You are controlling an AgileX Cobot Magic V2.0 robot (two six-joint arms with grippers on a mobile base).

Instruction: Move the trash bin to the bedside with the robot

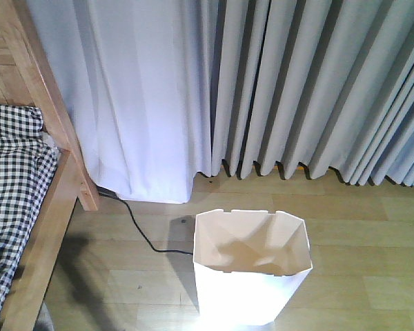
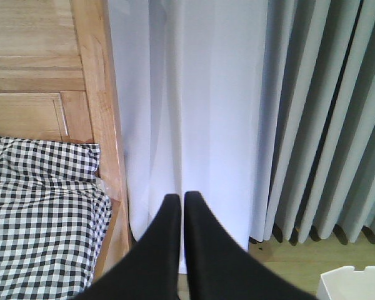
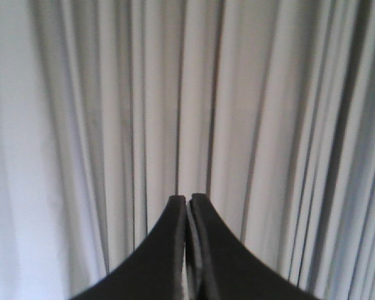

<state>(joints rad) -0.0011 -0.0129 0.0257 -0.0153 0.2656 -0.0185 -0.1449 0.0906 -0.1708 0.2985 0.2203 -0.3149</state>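
White thin-walled plastic trash bin [image 1: 252,265] stands upright on the light wooden plank floor [image 1: 359,234], to the right of the light-brown wooden bed frame [image 1: 48,227], not yet beside it. The left gripper [image 2: 177,199] and right gripper [image 3: 188,200] are both clenched on nothing. A push high on the bin could tip it, and the black cable [image 1: 141,231] on the floor could snag it. Grey pleated curtains [image 1: 310,89] hang at the far side.

White trash bin [image 1: 252,289] with cream inside, black-and-white checked bedding [image 1: 14,200], light-brown bed frame [image 1: 55,227], grey curtains [image 1: 317,89].
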